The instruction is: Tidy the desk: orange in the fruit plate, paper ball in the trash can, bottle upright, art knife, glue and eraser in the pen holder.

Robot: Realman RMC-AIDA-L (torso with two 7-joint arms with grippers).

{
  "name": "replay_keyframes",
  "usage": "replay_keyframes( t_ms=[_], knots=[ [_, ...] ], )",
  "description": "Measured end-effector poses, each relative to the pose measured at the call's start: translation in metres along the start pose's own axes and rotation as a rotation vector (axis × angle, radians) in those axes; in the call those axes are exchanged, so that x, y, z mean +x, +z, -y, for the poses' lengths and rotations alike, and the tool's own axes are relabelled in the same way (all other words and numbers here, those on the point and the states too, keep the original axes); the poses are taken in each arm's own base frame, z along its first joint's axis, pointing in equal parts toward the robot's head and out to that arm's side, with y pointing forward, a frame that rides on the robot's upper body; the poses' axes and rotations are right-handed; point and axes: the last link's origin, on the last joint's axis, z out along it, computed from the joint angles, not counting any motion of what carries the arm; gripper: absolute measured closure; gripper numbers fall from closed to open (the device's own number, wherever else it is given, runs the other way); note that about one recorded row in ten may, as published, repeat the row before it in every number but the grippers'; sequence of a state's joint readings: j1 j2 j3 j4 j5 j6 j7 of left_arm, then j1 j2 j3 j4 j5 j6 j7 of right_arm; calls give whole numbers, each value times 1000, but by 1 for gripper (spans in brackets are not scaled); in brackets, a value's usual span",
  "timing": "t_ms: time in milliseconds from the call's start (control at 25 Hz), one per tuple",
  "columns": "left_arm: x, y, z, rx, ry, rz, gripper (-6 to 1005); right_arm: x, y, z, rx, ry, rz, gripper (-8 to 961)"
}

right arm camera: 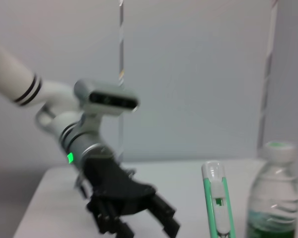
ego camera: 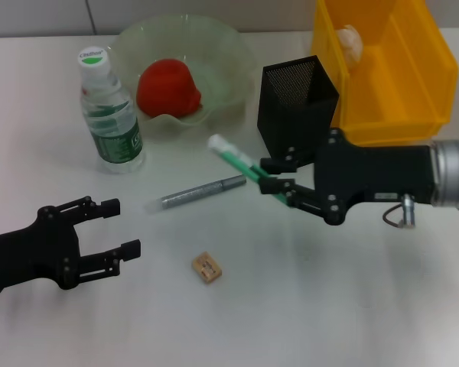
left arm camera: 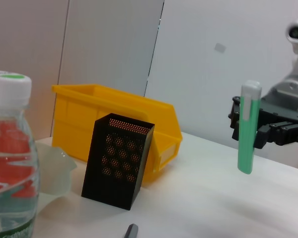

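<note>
Head view, near to far:
- 1 left gripper [ego camera: 116, 227], lower left of frame, jaws wide open, holding nothing, hovering over bare tabletop [ego camera: 306, 306]
- 1 eraser [ego camera: 206, 267], small tan block, lower centre, lying flat, apart from both grippers
- 1 grey pen-like tube [ego camera: 204, 191], centre, lying flat at a slight diagonal
- 1 right gripper [ego camera: 279, 180], reaching in from the right edge at mid-height, jaws closed on 1 green-and-white art knife [ego camera: 237, 158]. Knife is lifted off the tabletop, white cap pointing toward upper left, just in front of the pen holder. Left wrist view shows it roughly upright in the jaws [left arm camera: 249, 130]; right wrist view shows it too [right arm camera: 217, 198]
- 1 bottle [ego camera: 111, 111], upper left, standing upright, white cap with green label
- 1 black mesh pen holder [ego camera: 297, 107], upper centre-right, upright, touching the front of the yellow bin; cannot tell what's inside
- 1 pale green fruit plate [ego camera: 229, 53], top centre, with 1 orange-red fruit [ego camera: 168, 89] in it
- 1 yellow bin [ego camera: 413, 69], upper right, serving as the trash can, with 1 paper ball [ego camera: 350, 42] at its far left end
</note>
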State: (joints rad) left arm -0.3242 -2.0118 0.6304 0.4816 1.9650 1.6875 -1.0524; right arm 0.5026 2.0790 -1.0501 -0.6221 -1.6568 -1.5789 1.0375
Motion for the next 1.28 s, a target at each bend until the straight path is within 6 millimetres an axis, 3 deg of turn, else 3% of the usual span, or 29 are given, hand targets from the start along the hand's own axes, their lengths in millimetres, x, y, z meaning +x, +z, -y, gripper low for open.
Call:
replay_keyframes(
  t_ms=[320, 960, 1120, 1200, 1280],
  knots=[
    [2, 3, 1, -6, -8, -3, 215, 20, -5, -16, 47, 35, 60, 745],
    [5, 7, 0, -24, -3, -13, 214, 23, -7, -19, 49, 82, 68, 731],
    [6, 9, -2, -32, 4, -20, 214, 19, -8, -10, 73, 215, 83, 727],
    [7, 12, -2, -39, 9, -24, 214, 14, -11, -3, 58, 422, 83, 725],
    [7, 13, -2, -42, 10, -25, 214, 13, -12, -1, 51, 497, 81, 724]
  ],
)
